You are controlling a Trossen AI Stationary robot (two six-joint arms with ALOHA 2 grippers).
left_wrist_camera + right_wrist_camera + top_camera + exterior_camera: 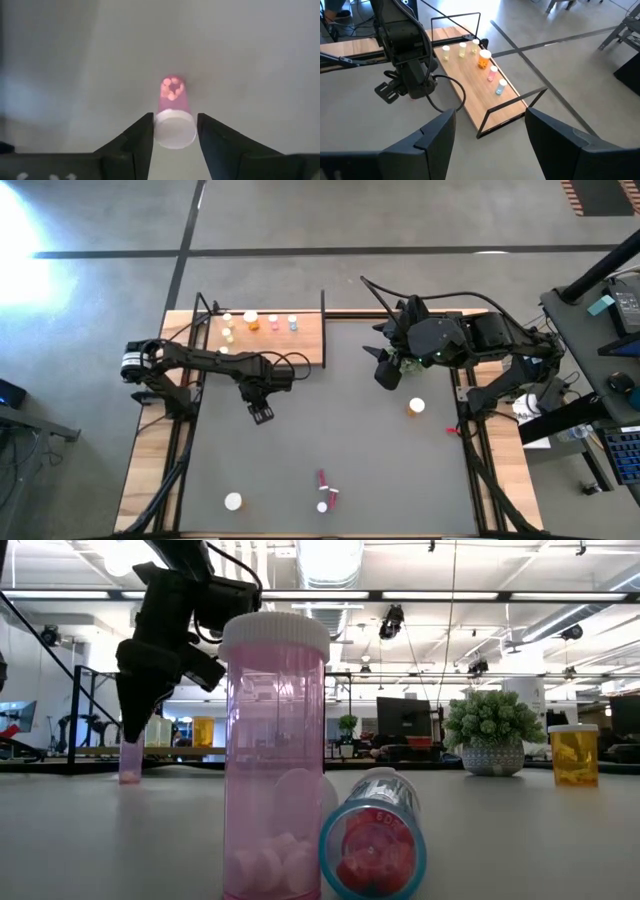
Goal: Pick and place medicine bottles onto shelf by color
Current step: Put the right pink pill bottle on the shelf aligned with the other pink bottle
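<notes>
A small pink bottle point(174, 95) with a white cap stands upright on the grey mat point(330, 430), left of centre. My left gripper point(175, 116) points straight down over it, shut on it; it also shows in the high view point(262, 413). The light-wood shelf point(290, 340) lies at the far edge with several bottles point(250, 317) standing on it. My right gripper point(490, 125) hangs open and raised at the far right point(388, 370), holding nothing. My left gripper has the pink bottle's white cap point(175, 131) pinched between its two fingers point(145, 137), one on each side. The fingers come from above, pointing down. The bottle stands upright with its base on the mat point(130, 778).
An orange bottle point(416, 407) stands on the mat at the right, beside a small green plant point(492, 735). Near the front edge are a white-capped bottle point(233, 501), an upright pink bottle point(275, 755) and a lying one point(373, 840). Black wire posts point(323, 330) rise from the shelf's ends.
</notes>
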